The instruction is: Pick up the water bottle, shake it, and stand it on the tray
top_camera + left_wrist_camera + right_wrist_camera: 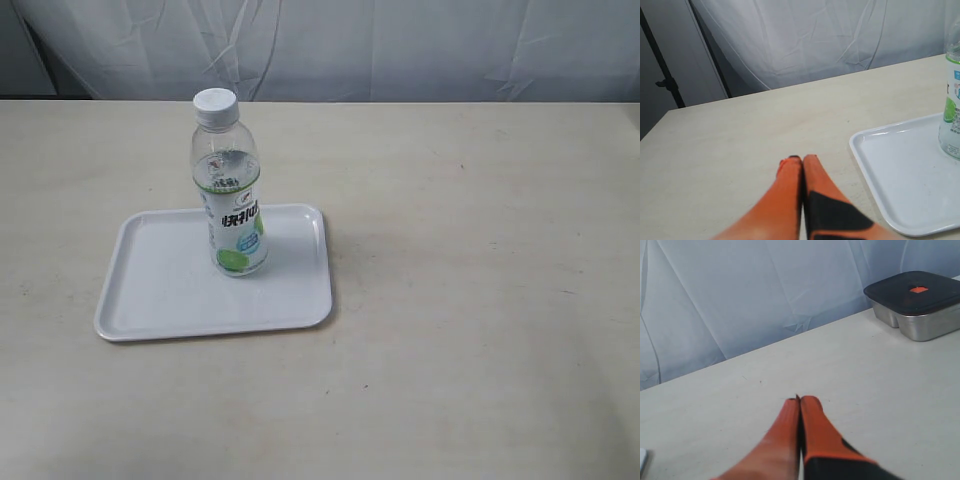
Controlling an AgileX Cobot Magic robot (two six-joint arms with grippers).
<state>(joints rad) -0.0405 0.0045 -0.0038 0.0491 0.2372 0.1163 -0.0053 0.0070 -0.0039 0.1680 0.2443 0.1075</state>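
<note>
Both tools are clenched on nothing: the left tool (801, 159) is pinched closed high over the worktop (740, 145), and the right tool (799, 399) is pressed together the same way above it. Near the left tool lies the tray (890, 165), white and flat on the worktop. The bottle (229, 190) stands upright on the tray, a little right of its middle in the exterior view, cap on, well apart from either tool. Beyond the right tool, a dark-lidded metal container (915, 302) sits by the curtain (740, 300).

Left claw (802, 159) and right claw (799, 400) show orange fingers (785, 195) with black panels (832, 216).
</note>
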